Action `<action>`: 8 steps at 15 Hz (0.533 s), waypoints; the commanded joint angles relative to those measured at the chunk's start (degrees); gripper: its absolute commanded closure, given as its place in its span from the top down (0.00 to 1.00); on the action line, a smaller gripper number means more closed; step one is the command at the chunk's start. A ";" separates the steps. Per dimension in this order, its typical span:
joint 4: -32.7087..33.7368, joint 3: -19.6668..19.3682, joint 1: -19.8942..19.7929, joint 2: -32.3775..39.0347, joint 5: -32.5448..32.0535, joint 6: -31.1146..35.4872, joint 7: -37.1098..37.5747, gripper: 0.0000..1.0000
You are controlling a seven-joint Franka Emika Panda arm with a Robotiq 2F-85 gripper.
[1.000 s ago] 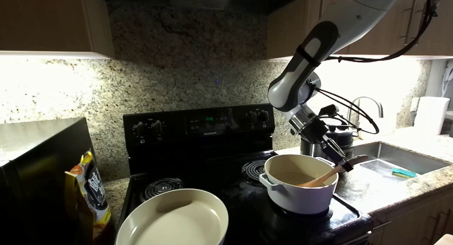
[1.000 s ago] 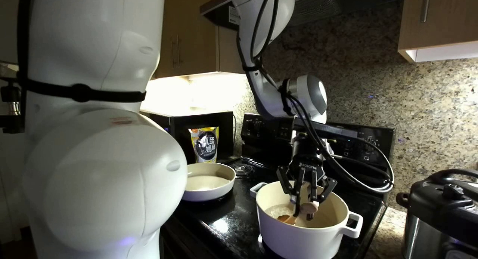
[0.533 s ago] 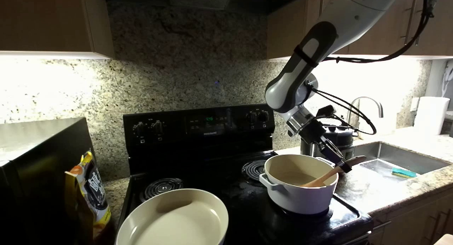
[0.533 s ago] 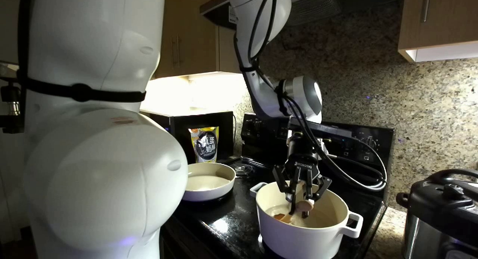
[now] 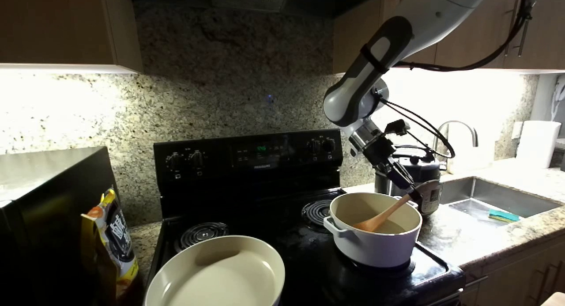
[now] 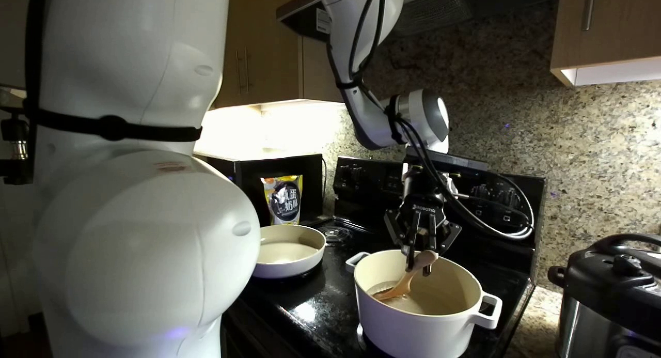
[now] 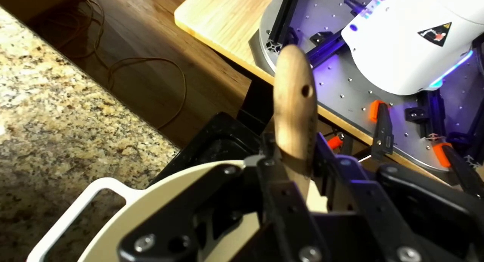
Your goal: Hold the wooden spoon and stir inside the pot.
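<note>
The wooden spoon [image 5: 383, 216] leans in the white pot [image 5: 375, 248], its head down inside and its handle rising past the rim. It also shows in an exterior view [image 6: 405, 283], head toward the pot's near-left wall [image 6: 413, 332]. My gripper [image 5: 414, 193] is shut on the handle near its upper end, just above the pot's rim; it shows too in an exterior view [image 6: 420, 264]. In the wrist view the handle end [image 7: 294, 99] sticks out beyond the fingers [image 7: 295, 146], and the pot's side handle [image 7: 77, 213] shows at lower left. Whether the head touches the bottom is unclear.
The wide cream bowl [image 5: 220, 277] stands on the stove's near left. A steel-and-black cooker [image 6: 588, 316] stands beside the stove, close behind the gripper. A snack bag [image 5: 118, 239] leans by a black microwave [image 6: 258, 180]. A sink [image 5: 507, 195] lies right of the cooker.
My gripper has risen and moved left in an exterior view, still holding the spoon. The spoon's head has swept left inside the pot. The pot has not moved.
</note>
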 commanded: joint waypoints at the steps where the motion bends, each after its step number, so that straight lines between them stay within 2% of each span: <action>1: -0.40 -0.81 -1.09 -1.42 0.27 -0.69 -2.09 0.08; 8: -6.02 -1.47 -1.45 -2.81 -2.97 -0.22 -3.51 0.08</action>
